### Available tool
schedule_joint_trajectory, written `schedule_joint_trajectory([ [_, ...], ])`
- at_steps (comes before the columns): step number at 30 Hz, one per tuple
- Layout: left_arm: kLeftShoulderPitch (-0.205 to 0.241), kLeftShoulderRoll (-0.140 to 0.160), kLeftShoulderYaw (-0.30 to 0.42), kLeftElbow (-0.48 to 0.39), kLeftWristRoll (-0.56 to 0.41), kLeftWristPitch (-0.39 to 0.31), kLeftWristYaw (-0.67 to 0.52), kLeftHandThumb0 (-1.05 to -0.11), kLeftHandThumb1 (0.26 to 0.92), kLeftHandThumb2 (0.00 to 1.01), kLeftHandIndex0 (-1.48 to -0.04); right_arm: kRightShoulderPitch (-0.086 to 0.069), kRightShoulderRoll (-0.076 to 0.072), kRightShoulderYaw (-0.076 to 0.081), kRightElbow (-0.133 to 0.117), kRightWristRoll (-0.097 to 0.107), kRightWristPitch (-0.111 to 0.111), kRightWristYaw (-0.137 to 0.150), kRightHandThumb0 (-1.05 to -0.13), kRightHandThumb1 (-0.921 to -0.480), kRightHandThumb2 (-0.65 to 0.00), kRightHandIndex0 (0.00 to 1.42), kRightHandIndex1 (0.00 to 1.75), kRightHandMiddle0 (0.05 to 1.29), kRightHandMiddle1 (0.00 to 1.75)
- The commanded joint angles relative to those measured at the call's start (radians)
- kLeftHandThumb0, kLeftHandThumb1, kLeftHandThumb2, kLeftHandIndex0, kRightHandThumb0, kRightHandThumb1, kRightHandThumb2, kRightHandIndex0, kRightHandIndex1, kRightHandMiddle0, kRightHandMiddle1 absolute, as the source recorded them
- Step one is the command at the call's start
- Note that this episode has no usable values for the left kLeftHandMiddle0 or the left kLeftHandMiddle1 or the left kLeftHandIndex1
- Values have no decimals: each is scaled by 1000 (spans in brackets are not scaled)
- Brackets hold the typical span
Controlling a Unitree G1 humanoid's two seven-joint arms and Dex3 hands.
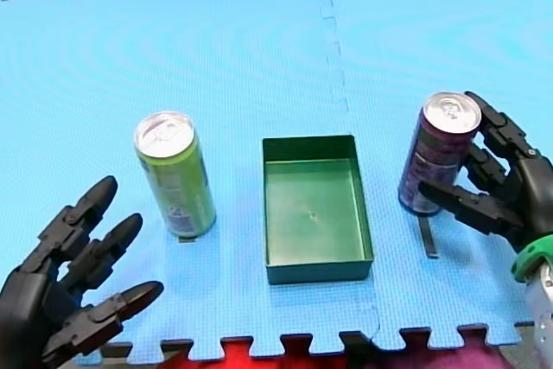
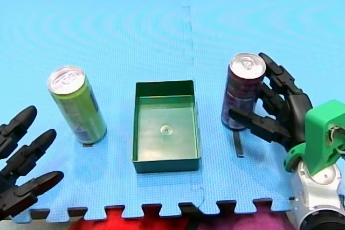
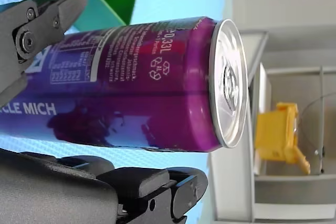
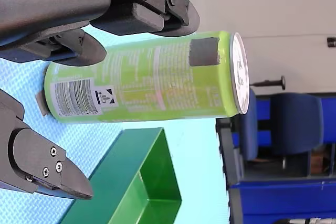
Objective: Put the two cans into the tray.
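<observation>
A lime-green can stands upright on the mat, left of the green tray, which has nothing in it. Right of the tray stands a purple can, also upright. My right hand surrounds this can, fingers behind it and thumb across its lower front. In the first wrist view a thin strip of mat shows between the purple can and the fingers. My left hand hovers at the near left, short of the green can and holding nothing. The second wrist view has the green can lying beyond the fingers.
Blue foam puzzle mats cover the table, with a seam running back from the tray. The jagged front edge lies just before the tray. A small grey marker strip lies on the mat by the purple can's base.
</observation>
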Motion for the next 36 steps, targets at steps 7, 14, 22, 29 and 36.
schedule_joint_trajectory([
  [7,2,-6,7,-5,-28,-9,-26,-1005,686,0,-284,-19,1,-4,13,4,-2,9,-1043,-667,-4,390,3,375,0],
  [14,7,-11,7,-12,-24,-18,-29,-994,684,0,-283,-34,2,0,27,-2,0,14,-1048,-672,-4,390,3,368,0],
  [22,11,-16,10,-16,-26,-21,-29,-987,686,1,-283,-42,3,-2,40,-2,5,18,-1048,-674,-3,389,1,362,0],
  [29,12,-14,13,-20,-27,-21,-35,-977,686,0,-285,-50,2,-1,51,-6,8,15,-1048,-673,-2,386,0,359,0],
  [36,15,-16,14,-26,-28,-25,-40,-972,688,1,-284,-70,-3,5,82,-23,17,8,-1048,-673,-1,387,1,355,0],
])
